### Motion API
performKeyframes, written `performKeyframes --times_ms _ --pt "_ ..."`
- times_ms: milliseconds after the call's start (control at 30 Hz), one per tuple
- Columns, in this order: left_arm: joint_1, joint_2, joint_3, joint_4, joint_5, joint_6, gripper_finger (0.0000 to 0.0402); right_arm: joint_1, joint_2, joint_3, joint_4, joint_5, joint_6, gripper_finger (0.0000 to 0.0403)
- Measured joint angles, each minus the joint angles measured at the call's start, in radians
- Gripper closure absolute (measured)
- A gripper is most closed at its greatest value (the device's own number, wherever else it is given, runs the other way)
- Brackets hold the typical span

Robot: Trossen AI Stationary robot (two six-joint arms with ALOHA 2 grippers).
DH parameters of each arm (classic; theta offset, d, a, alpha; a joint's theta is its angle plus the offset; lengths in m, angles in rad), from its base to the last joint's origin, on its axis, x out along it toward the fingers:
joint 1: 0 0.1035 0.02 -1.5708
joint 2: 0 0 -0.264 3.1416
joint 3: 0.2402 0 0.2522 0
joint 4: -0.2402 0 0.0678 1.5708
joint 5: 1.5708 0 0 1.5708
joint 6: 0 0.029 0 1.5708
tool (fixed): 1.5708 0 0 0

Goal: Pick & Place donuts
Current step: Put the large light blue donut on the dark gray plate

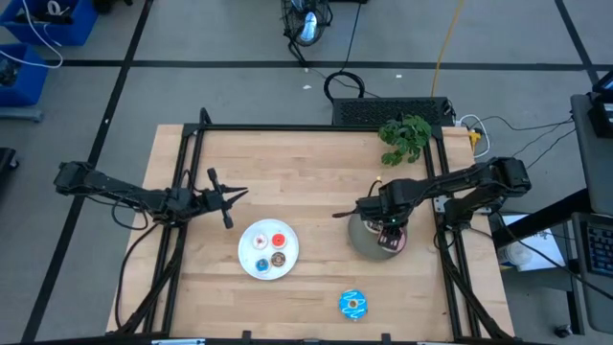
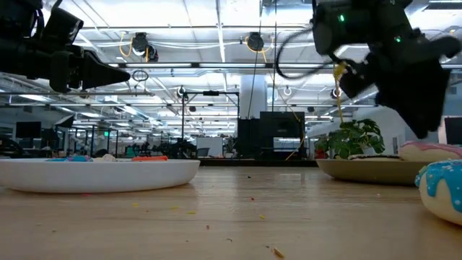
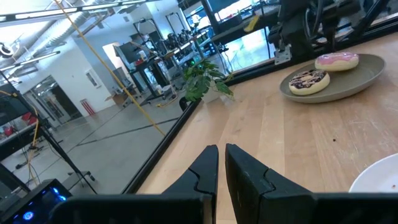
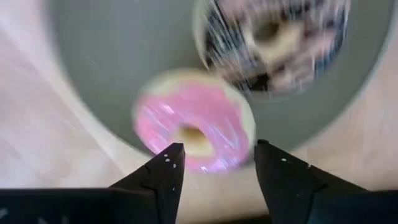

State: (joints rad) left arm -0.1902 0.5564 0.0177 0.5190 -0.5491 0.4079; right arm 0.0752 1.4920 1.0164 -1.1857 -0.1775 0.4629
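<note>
A pink donut (image 4: 193,121) and a dark brown drizzled donut (image 4: 273,37) lie flat on the grey plate (image 4: 112,56) at the table's right. My right gripper (image 4: 214,158) hangs open just above the pink donut, pointing down, its fingers clear of it. A blue sprinkled donut (image 1: 353,305) lies on the table near the front edge. Tiny donuts, among them a red-orange one (image 1: 279,241), a blue one (image 1: 262,264) and a brown one (image 1: 279,259), sit on the white plate (image 1: 247,259). My left gripper (image 3: 221,168) waits shut at the table's left, held level.
A small green plant (image 1: 404,136) stands at the table's far right corner. Black frame rails (image 1: 182,192) run along the table's left and right sides. Bare wood lies between the two plates and along the far side.
</note>
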Motion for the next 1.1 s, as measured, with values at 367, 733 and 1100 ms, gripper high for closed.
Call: performKeyframes --times_ms 367,733,1100 --pt "0.0 0.0 0.0 -0.004 -0.001 -0.002 0.0364 0.18 -0.012 0.166 0.429 0.027 -0.039 0.027" --pt "0.0 0.0 0.0 0.006 0.0 0.001 0.0364 0.374 0.108 0.395 0.41 0.127 -0.002 0.0393" --pt "0.0 0.0 0.0 0.006 0.0 -0.018 0.0364 0.427 0.384 0.817 0.024 0.211 0.049 0.04"
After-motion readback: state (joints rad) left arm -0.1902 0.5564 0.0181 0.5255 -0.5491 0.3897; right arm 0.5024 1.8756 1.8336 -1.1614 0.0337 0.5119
